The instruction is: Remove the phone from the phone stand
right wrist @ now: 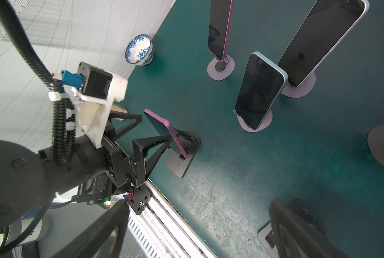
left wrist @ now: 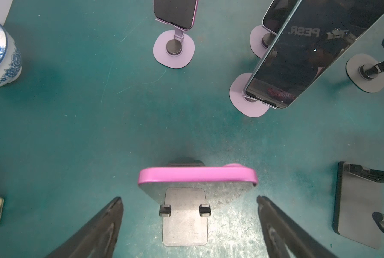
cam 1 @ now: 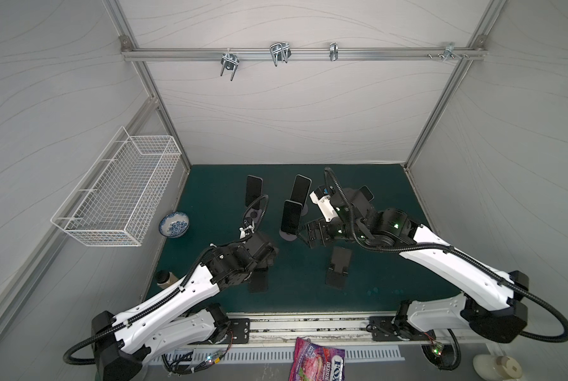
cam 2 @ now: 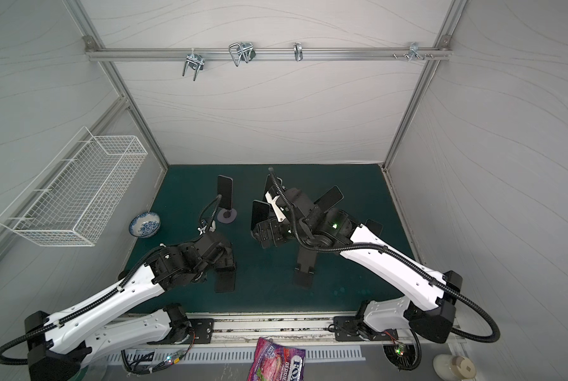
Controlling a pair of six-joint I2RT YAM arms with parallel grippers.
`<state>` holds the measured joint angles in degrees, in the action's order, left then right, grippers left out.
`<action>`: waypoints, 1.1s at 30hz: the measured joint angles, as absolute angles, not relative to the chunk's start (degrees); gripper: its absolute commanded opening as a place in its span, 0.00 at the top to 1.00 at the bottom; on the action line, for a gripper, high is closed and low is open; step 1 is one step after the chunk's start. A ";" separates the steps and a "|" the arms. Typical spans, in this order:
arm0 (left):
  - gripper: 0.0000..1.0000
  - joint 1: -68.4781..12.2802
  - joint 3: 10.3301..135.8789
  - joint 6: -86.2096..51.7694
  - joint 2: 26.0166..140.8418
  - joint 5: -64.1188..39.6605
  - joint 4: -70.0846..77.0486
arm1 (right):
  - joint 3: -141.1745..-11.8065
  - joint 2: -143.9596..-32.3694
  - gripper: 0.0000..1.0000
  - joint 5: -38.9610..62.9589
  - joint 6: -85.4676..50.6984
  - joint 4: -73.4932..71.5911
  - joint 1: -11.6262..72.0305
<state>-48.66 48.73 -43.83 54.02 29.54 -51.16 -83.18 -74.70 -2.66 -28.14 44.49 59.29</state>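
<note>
Here the left arm (cam 1: 164, 306) reaches forward with its wrist bent down. The left fingers (left wrist: 106, 223) are spread either side of the phone (left wrist: 197, 176), which leans in its stand (left wrist: 185, 227) on the table (left wrist: 75, 134). The right arm (cam 1: 441, 260) stretches inward, its right fingers (right wrist: 110, 225) spread and holding nothing.
</note>
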 measured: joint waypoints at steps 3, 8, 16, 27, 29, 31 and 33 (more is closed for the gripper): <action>0.05 -48.40 48.71 -43.46 54.37 29.56 -50.37 | -83.15 -75.09 0.02 -2.52 -28.16 44.40 59.29; 0.06 -47.88 48.29 -43.05 54.48 29.56 -49.17 | -82.91 -75.35 0.02 -2.48 -28.18 44.18 59.29; 0.08 -46.68 48.07 -42.11 55.18 29.56 -47.81 | -82.52 -75.50 0.02 -2.39 -28.60 44.05 59.29; 0.11 -45.89 47.20 -41.93 55.51 29.50 -46.28 | -82.48 -75.61 0.01 -2.31 -28.73 43.94 59.18; 0.11 -45.78 47.05 -41.93 55.68 29.50 -46.26 | -82.41 -75.61 0.01 -2.31 -28.73 43.94 59.16; 0.12 -45.74 46.94 -41.93 55.81 29.47 -45.95 | -82.41 -75.61 0.01 -2.28 -28.73 43.92 59.11; 0.12 -45.74 46.87 -41.89 55.90 29.36 -45.89 | -82.41 -75.61 0.01 -2.28 -28.73 43.92 58.96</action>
